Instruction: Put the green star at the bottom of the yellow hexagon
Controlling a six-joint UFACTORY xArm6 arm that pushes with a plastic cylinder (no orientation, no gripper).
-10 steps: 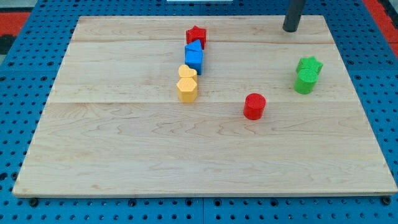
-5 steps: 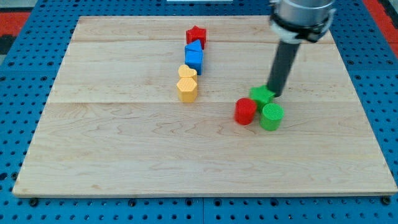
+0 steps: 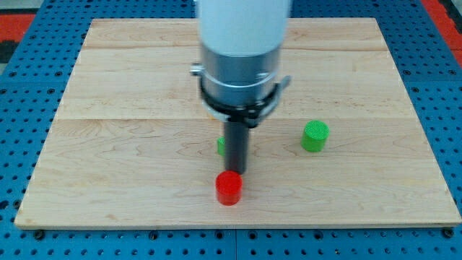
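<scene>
The arm stands over the middle of the board and hides the yellow hexagon and the blocks above it. My tip rests just above the red cylinder, touching or nearly touching it. Only a sliver of the green star shows, at the left side of the rod. The green cylinder stands alone to the right.
The wooden board lies on a blue pegboard table. The arm's wide grey and white body covers the board's upper middle, where the red star, blue and yellow blocks stood before.
The arm swept from the upper right down to the lower middle. The green star moved left to the rod's left side. The red cylinder was pushed down and left. The green cylinder moved down and left, then stayed.
</scene>
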